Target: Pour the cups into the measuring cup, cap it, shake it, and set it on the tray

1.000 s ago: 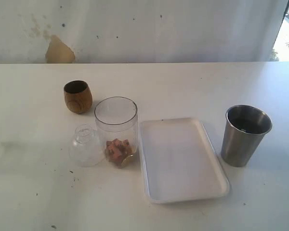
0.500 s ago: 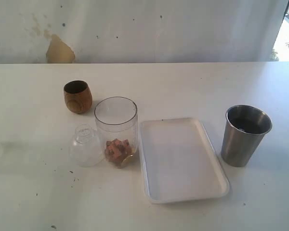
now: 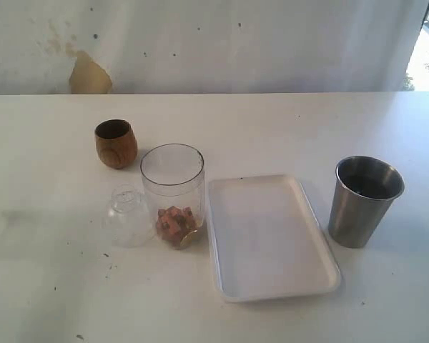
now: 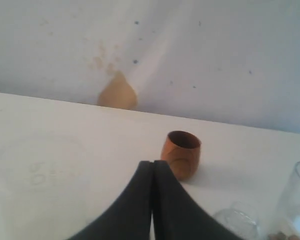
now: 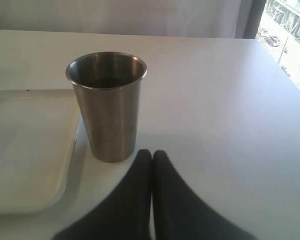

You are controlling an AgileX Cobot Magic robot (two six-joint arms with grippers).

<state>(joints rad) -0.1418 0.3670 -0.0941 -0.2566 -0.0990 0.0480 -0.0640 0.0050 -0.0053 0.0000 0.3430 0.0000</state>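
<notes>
Seems to be the opening step: pouring not yet begun. Left gripper (image 4: 152, 165) pressed shut on nothing, pointing at the wooden cup (image 3: 116, 143). Right gripper (image 5: 152, 154) likewise shut and empty, just short of the steel tumbler (image 3: 365, 201). Measuring cup (image 3: 173, 194) upright and uncapped, just left of the tray (image 3: 272, 239), with reddish-brown bits (image 3: 175, 223) at its bottom. Cap (image 3: 129, 216) close against it on the table (image 3: 57, 300).

Calls next for parting the jaws, closing round one cup, carrying it over the open cylinder and tipping. Hard to tell whether either cup holds anything.

Counted: two cups, one measuring cup, one cap, one tray.
</notes>
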